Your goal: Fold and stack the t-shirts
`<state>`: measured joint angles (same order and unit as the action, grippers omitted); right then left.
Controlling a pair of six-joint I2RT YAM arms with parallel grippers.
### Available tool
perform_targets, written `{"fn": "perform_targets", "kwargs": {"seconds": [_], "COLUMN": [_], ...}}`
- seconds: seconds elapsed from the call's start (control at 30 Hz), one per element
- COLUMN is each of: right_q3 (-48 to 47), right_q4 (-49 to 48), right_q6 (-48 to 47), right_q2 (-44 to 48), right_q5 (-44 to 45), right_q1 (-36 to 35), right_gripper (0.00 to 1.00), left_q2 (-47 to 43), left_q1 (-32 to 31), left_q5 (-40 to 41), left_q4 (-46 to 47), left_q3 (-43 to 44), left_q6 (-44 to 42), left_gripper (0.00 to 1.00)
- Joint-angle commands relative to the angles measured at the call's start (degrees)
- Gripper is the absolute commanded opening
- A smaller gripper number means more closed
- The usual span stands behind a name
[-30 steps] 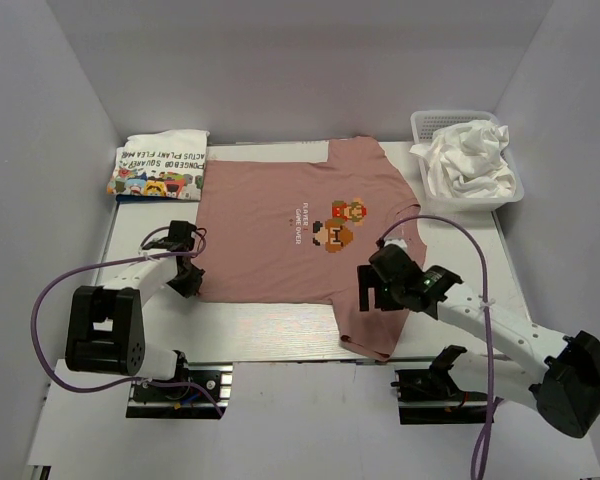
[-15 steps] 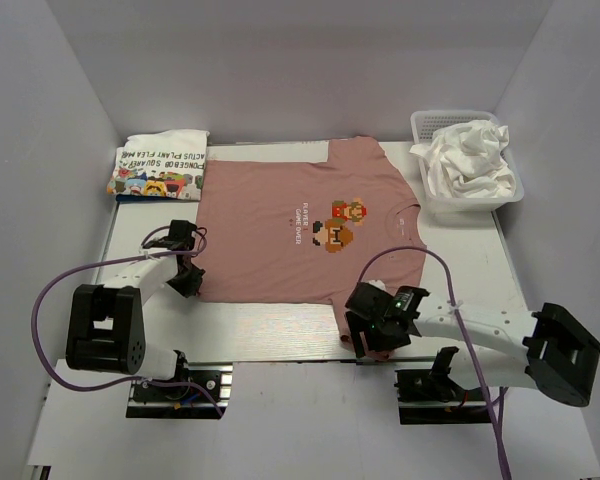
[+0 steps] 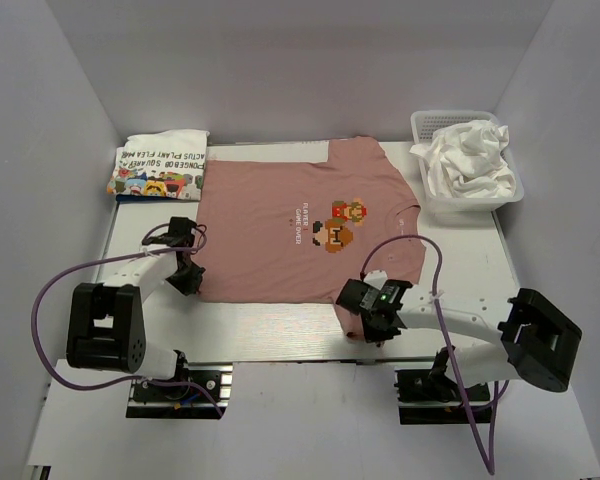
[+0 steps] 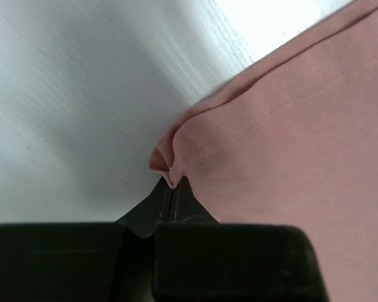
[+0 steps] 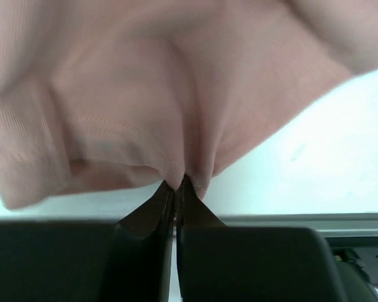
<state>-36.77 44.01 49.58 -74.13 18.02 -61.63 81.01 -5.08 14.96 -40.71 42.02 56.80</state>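
A dusty pink t-shirt (image 3: 300, 225) with a pixel-figure print lies spread flat in the middle of the table. My left gripper (image 3: 187, 281) is shut on its near left corner (image 4: 170, 165), pinching a small fold of fabric. My right gripper (image 3: 370, 330) is shut on the near edge of the shirt's right sleeve (image 5: 176, 179), with the cloth bunched between the tips. A folded white t-shirt (image 3: 160, 165) with colourful cartoons and black lettering lies at the far left. Crumpled white t-shirts (image 3: 470, 160) fill the basket at the far right.
A white mesh basket (image 3: 512, 196) stands at the back right corner. Grey walls enclose the table on three sides. The table's near edge (image 3: 280, 358) runs just in front of the right gripper. Purple cables loop from both arms.
My right arm moved down to the sleeve's near edge and its gripper went from open to shut on the cloth. The left gripper has not moved.
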Motion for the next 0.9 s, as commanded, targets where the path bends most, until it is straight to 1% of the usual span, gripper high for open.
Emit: {"fn": "perform_targets", "kwargs": {"seconds": [0.0,0.13,0.17,0.33,0.4,0.47,0.5,0.57,0.6,0.67,0.73,0.87], "right_q3": [-4.2,-7.2,-7.6,-12.6,-15.8,-17.7,-20.9,-24.2,-24.9,-27.4,-29.0,-36.3], "right_q4": [1.3,-1.3,-2.7,-10.1,-12.0,-12.5,-12.5,-11.8,-12.7,-15.0,-15.2,-16.4], "right_q6": [2.5,-1.1,-3.8,-12.9,-14.6,-18.3,-18.9,-19.5,-20.3,-22.2,-23.7,-25.9], "right_q2": [-0.2,1.3,1.4,1.1,0.1,-1.5,-3.4,-4.8,-6.8,-7.9,-11.1,-17.8], "right_q5": [11.0,14.4,14.9,10.2,9.1,8.5,8.6,7.6,6.7,5.2,4.9,3.4], "right_q1": [1.9,5.9,8.8,15.7,19.2,20.7,23.4,25.1,26.7,29.3,31.7,35.0], "right_gripper": [0.0,0.0,0.0,0.0,0.0,0.0,0.0,0.0,0.0,0.0,0.0,0.0], "left_q2": [-0.6,0.7,0.7,3.6,5.6,7.3,8.2,10.9,11.9,14.9,17.2,22.8], "left_q1": [0.2,0.2,0.2,0.7,0.7,0.7,0.7,1.2,1.2,1.2,1.7,2.9], "left_q5": [-0.1,0.6,1.2,1.7,1.7,1.7,1.7,1.7,1.7,1.7,1.7,1.7], "left_q4": [-1.4,-2.6,-3.2,-4.6,-4.6,-4.6,-5.1,-5.1,-5.1,-5.1,-5.8,-6.3], "left_q3": [4.1,8.5,9.5,15.5,18.1,21.3,22.5,25.5,26.5,29.4,31.6,37.8], "left_q6": [-0.5,-1.1,-1.1,-1.1,-1.1,-1.1,-1.1,-1.1,-1.1,-1.1,-1.1,-1.1], "left_gripper": [0.0,0.0,0.0,0.0,0.0,0.0,0.0,0.0,0.0,0.0,0.0,0.0]}}
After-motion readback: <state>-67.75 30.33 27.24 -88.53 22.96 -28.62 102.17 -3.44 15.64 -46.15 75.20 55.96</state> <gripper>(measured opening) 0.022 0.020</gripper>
